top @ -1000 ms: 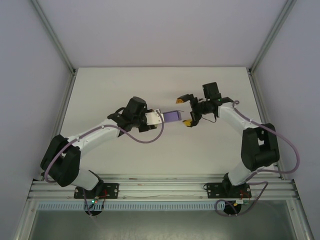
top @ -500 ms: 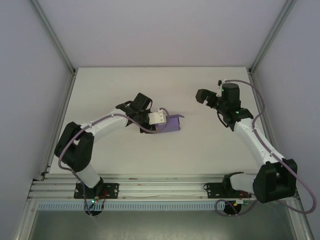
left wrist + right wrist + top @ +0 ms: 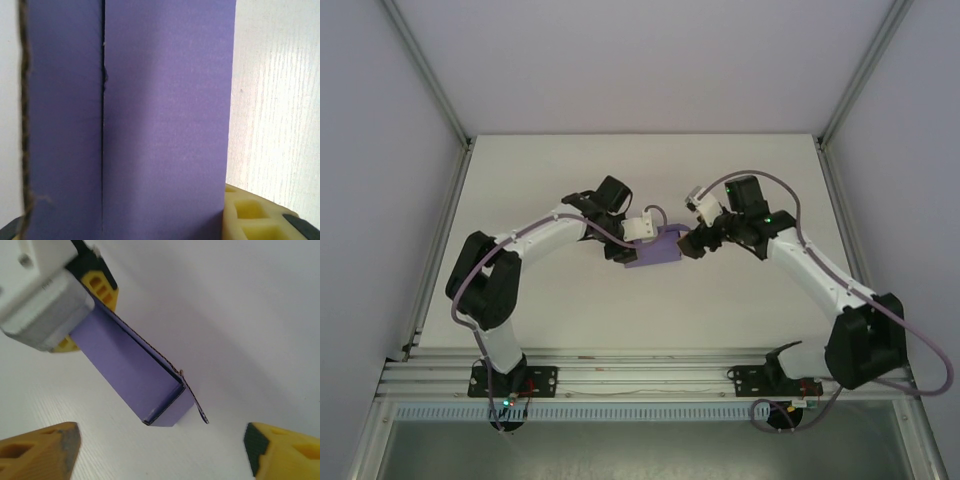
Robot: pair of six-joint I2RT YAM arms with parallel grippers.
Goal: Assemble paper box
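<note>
I'm not seeing any words, nos., labels or signs I can read, anywhere.

Plain white table (image 3: 620,310), matte, with a faint grain when you see it up close. The purple paper box (image 3: 655,250) is roughly mid-table, long side running left to right. Honestly can't tell if it's resting on the top or just off it. A metal rail (image 3: 640,375) runs along the near edge.
</note>
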